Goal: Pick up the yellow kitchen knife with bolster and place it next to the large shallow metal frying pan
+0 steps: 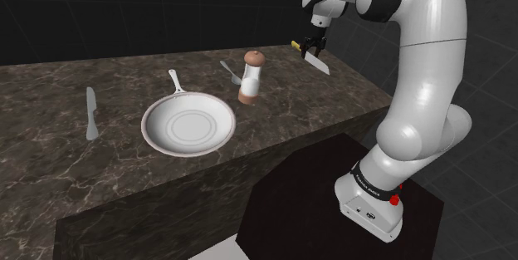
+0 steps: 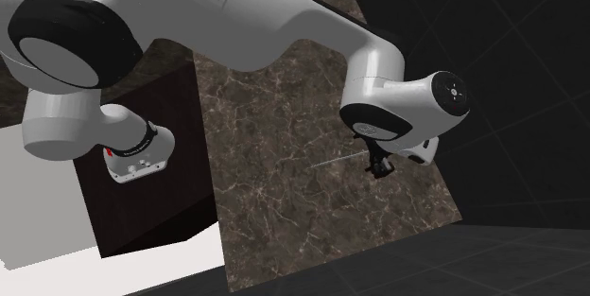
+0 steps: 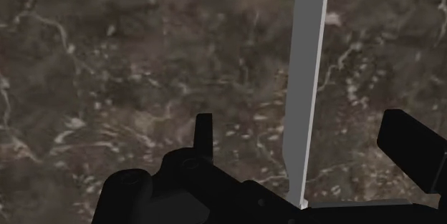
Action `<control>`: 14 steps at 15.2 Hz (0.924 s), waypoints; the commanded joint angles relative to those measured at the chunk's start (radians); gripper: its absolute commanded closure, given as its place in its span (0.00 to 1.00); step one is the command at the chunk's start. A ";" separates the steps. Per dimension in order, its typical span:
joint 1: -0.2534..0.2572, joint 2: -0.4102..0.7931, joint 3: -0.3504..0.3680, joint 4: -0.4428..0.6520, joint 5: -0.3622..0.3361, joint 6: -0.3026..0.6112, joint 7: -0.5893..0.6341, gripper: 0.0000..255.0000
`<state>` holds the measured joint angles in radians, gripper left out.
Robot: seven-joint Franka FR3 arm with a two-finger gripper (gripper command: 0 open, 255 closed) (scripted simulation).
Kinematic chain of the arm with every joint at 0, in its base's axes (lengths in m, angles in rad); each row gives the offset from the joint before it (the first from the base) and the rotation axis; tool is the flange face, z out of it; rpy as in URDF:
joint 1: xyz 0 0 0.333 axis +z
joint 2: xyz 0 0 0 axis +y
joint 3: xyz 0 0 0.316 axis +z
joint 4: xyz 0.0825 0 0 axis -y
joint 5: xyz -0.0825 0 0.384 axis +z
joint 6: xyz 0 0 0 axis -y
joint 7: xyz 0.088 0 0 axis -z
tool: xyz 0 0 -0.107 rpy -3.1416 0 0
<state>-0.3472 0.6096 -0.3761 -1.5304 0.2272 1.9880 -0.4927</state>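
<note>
Carry step is judged in hand: the knife (image 1: 320, 64) is seen clasped in the gripper (image 1: 314, 48) at upper right of the shoulder view, clear of the counter (image 1: 50, 92), with the yellow handle sticking out to the frame's left of the jaws and the grey blade slanting down to the right. Jaws are narrowed onto the knife about where handle meets blade; the exact contact is hidden there. In the wrist view the blade (image 3: 306, 79) is seen running up and away from between the fingers (image 3: 411, 140), nearer the right-hand one; a gap shows between blade and the other finger, so the hold is judged from the shoulder view. In the second exterior view the gripper (image 2: 379, 165) is found right of centre under the white wrist, with the knife drawn as a thin pale line to its left. The pan (image 1: 189, 125) lies lower centre-left of the shoulder view, well apart from the knife, handle pointing to upper left; a mill (image 1: 250, 77) stands between pan and gripper, just beside the pan's upper right rim. Next move as judged: knife to be carried leftward across the frame, high enough to pass the mill, then lowered flat onto bare counter beside the pan rim and released. Risk noted: blade swinging in the grip or clipping the mill
</note>
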 commanded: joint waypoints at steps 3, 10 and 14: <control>0.000 0.000 0.000 0.000 0.000 0.001 0.000 0.00; 0.000 0.000 0.000 0.000 0.000 0.001 0.000 1.00; 0.001 -0.006 -0.001 0.004 -0.002 -0.009 0.001 1.00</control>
<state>-0.3466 0.6059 -0.3768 -1.5296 0.2261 1.9841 -0.4922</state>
